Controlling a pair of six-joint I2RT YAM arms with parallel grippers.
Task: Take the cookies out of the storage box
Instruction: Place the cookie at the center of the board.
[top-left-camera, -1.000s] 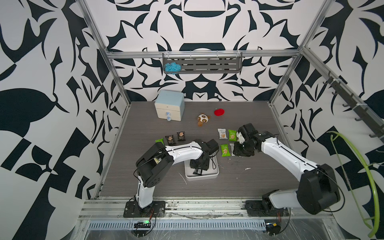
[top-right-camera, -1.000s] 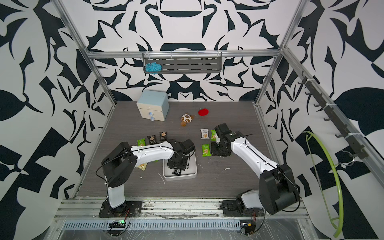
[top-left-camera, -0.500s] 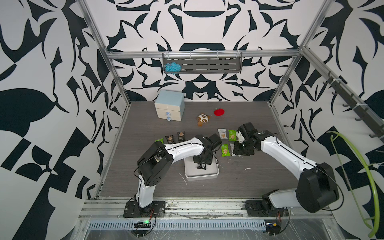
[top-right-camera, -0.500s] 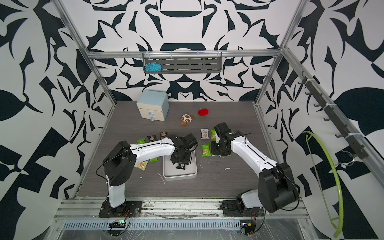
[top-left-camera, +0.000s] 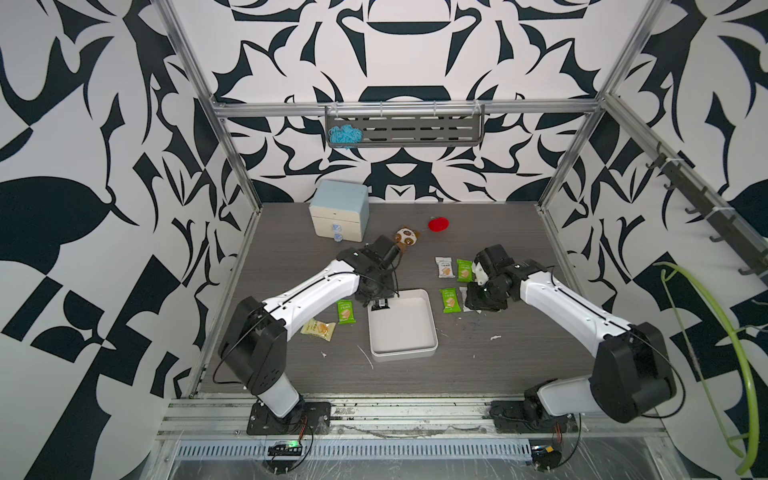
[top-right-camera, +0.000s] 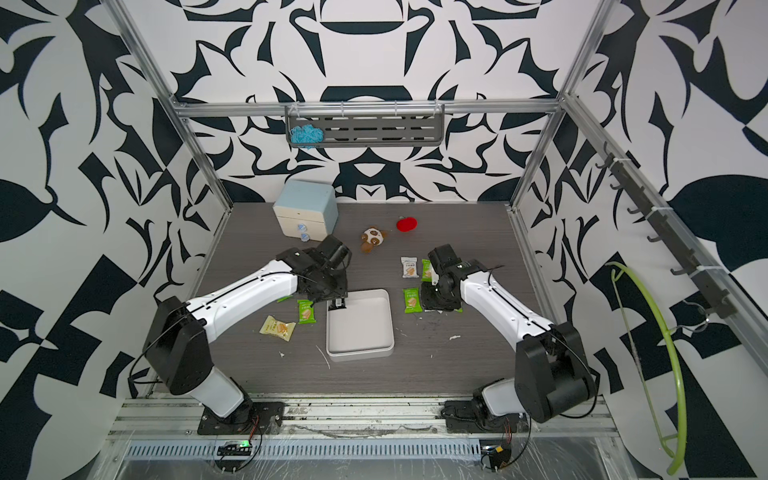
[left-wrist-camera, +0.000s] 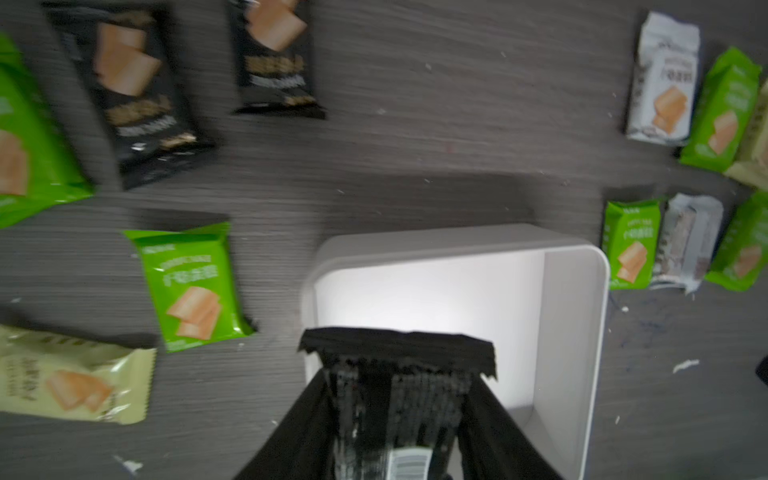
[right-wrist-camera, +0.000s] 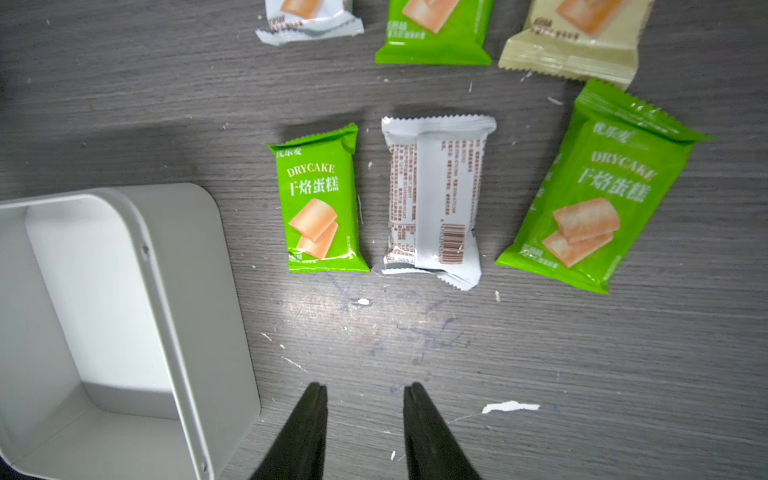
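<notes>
**Storage box** (top-left-camera: 403, 354): white tray sitting mid-bench (top-left-camera: 457, 374). The interior is looking bare in both top views, though the corner under the left arm is partly hidden, so this is probable rather than sure.

**Black cookie packet** (left-wrist-camera: 397, 351): hanging over the box's far left corner, lifted off the floor. The left end effector (left-wrist-camera: 399, 415) is clamping it by one end.

**Right end effector** (right-wrist-camera: 365, 399): fingers standing apart and gripping nothing, hovering over bare bench beside the box's right wall.

**Cookies already out:**
- On the right, a green packet (right-wrist-camera: 320, 203) and a face-down white packet (right-wrist-camera: 432, 199) are lying side by side, with more beyond them.
- On the left, a green packet (top-left-camera: 345, 311) and a cream packet (top-left-camera: 318, 329) are lying near the box.
- Two black packets (left-wrist-camera: 129, 91) are lying farther back.

**Step in hand:** by the look of it, the last packet is being lifted out.

**Next move:** this is calling for carrying the packet over the left wall to open bench. It then needs lowering close to the surface before the fingers part, so the light wrapper is not dropping back into the box.
</notes>
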